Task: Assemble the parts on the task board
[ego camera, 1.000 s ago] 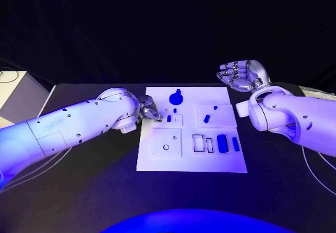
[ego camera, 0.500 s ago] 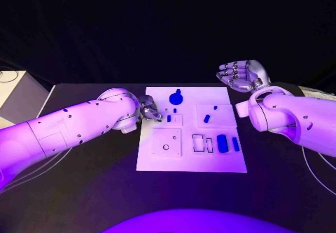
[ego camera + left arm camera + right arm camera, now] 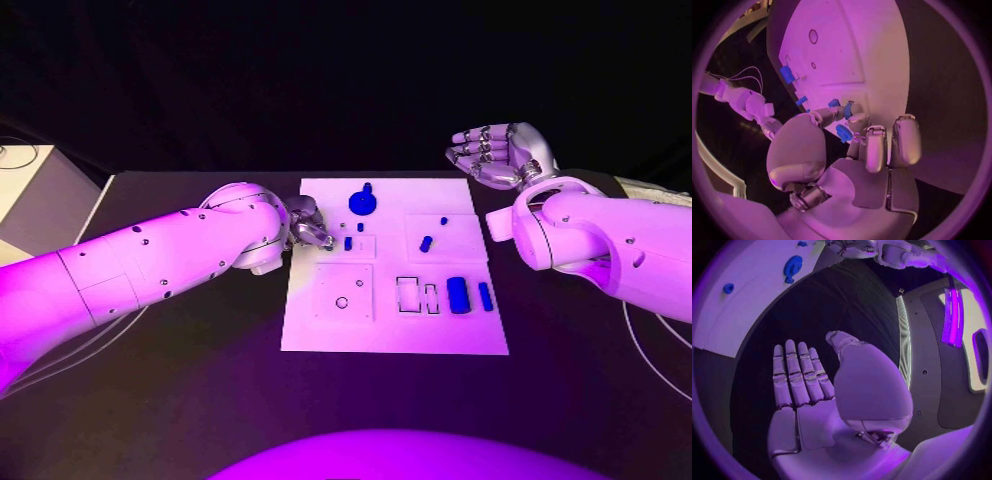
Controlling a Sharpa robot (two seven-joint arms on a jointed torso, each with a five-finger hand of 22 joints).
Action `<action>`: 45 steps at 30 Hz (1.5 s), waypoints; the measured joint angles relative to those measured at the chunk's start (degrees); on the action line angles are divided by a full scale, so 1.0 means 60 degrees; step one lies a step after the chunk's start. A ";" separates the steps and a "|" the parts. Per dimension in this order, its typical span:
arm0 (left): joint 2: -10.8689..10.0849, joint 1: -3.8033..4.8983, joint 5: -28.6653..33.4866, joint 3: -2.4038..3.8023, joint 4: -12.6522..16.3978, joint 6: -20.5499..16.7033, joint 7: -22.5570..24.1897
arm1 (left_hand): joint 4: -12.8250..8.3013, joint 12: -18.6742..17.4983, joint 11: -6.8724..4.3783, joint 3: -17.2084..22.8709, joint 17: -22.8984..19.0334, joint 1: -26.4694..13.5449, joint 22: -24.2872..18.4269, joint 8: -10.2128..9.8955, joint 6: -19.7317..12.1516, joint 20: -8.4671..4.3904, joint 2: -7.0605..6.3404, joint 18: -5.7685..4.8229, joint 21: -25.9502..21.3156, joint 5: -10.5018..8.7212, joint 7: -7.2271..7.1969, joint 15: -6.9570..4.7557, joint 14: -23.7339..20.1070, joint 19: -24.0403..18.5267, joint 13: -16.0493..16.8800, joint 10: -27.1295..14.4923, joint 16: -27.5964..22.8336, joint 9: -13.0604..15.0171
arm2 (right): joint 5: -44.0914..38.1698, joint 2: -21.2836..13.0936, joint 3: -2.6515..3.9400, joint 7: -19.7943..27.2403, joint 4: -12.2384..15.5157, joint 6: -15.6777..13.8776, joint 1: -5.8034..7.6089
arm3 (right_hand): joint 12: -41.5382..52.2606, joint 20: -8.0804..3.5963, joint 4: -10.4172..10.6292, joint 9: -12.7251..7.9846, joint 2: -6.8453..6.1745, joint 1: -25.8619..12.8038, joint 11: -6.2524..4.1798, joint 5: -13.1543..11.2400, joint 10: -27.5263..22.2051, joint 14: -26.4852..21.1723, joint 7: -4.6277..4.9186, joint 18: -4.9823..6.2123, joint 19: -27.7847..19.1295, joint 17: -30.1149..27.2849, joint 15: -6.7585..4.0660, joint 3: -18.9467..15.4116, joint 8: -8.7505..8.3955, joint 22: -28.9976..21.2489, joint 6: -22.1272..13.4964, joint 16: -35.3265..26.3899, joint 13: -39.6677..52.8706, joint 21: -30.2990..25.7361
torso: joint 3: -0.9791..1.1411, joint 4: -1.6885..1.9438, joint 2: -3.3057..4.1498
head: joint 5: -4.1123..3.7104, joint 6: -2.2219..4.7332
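A: How far along is it?
B: Early, I judge. The left hand [image 3: 306,228] is pinching a small blue peg [image 3: 847,108] over the white task board's [image 3: 389,335] left edge.
A: Counts?
B: About seven blue parts are lying loose. The right hand [image 3: 495,152] is hovering open, holding nothing.

The head camera looks steeply down on the black table [image 3: 188,400] from above. Each wrist camera sits close behind its own palm; all three share the task board [image 3: 392,330].
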 measured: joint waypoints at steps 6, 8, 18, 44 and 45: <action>-0.0005 -0.0004 -0.0055 0.0000 0.0014 0.0014 0.0005 | 0.0015 0.0000 0.0000 -0.0124 0.0000 0.0015 -0.0003 -0.0001 -0.0004 0.0000 0.0015 0.0000 0.0000 0.0000 -0.0004 0.0000 0.0000 0.0000 -0.0039 0.0000 0.0000 -0.0021 | 0.0001 0.0000 0.0000 0.0001 -0.0006 0.0012 0.0000 | 0.0000 0.0000 0.0000 -0.0015 0.0003 -0.0003 0.0034 0.0060 0.0034 0.0000 0.0000 0.0000 0.0000 -0.0020 0.0000 0.0000 -0.0005 -0.0035 0.0000 0.0000 0.0000 0.0000 | 0.0005 -0.0001 -0.0001 | 0.0005 -0.0003; -0.0007 -0.0004 -0.0064 0.0000 0.0014 0.0020 0.0005 | 0.0093 0.0000 0.0000 -0.0202 0.0000 0.0014 -0.0011 -0.0001 -0.0005 0.0000 0.0014 0.0000 -0.0018 0.0001 -0.0004 0.0000 0.0000 0.0000 -0.0047 0.0000 0.0000 -0.0027 | 0.0002 0.0000 0.0000 0.0004 -0.0008 0.0018 0.0000 | -0.0021 0.0013 0.0000 -0.0022 0.0052 -0.0059 0.0031 0.0170 0.0036 0.0000 -0.0018 0.0000 -0.0066 -0.0050 0.0000 0.0000 -0.0038 -0.0086 0.0017 -0.0057 0.0000 0.0000 | 0.0009 0.0000 -0.0001 | 0.0006 -0.0004; -0.0030 -0.0008 -0.0113 -0.0003 -0.0015 0.0035 -0.0008 | 0.0897 0.0000 0.0034 -0.1561 0.0000 -0.0238 -0.0055 -0.0082 0.0082 0.0000 -0.0216 0.0000 -0.0080 0.0002 -0.0055 0.0000 0.0000 0.0000 -0.0099 -0.0034 0.0000 -0.0110 | 0.0009 -0.0003 0.0001 0.0014 -0.0010 0.0052 0.0000 | -0.0074 0.0020 0.0017 -0.0037 0.0000 -0.0154 0.0000 0.0428 0.0067 0.0000 -0.0030 0.0000 -0.0122 -0.0094 0.0000 -0.0017 -0.0075 -0.0153 0.0030 -0.0075 0.0000 0.0000 | 0.0013 -0.0004 -0.0001 | 0.0006 -0.0005; -0.0046 -0.0025 -0.0135 0.0015 0.0005 0.0004 -0.0008 | 0.1686 0.0000 0.0069 -0.3961 0.0000 -0.0140 -0.0070 -0.0161 0.0116 0.0000 0.0069 0.0000 -0.0114 0.0001 -0.0014 0.0000 0.0000 0.0000 -0.0159 -0.0138 0.0000 -0.0228 | 0.0024 -0.0007 0.0000 0.0021 -0.0018 0.0091 0.0000 | -0.0074 0.0033 0.0028 -0.0044 0.0000 -0.0153 0.0033 0.0467 0.0100 0.0000 0.0001 0.0000 -0.0273 -0.0117 0.0000 -0.0028 -0.0074 -0.0207 0.0067 -0.0111 0.0000 0.0000 | 0.0011 -0.0003 0.0005 | 0.0000 0.0005; -0.0066 -0.0038 -0.0135 0.0027 0.0026 -0.0004 -0.0007 | 0.1684 0.0000 0.0069 -0.4036 0.0000 -0.0185 -0.0079 -0.0197 0.0116 0.0000 0.0114 0.0000 -0.0114 0.0001 -0.0014 0.0000 0.0000 0.0000 -0.0159 -0.0138 0.0000 -0.0241 | 0.0024 -0.0007 0.0000 0.0021 -0.0019 0.0093 0.0000 | -0.0074 0.0033 0.0028 -0.0045 0.0000 -0.0153 0.0033 0.0467 0.0100 0.0000 0.0001 0.0001 -0.0273 -0.0117 0.0000 -0.0028 -0.0074 -0.0207 0.0067 -0.0111 0.0000 0.0000 | 0.0010 -0.0004 0.0005 | 0.0000 0.0010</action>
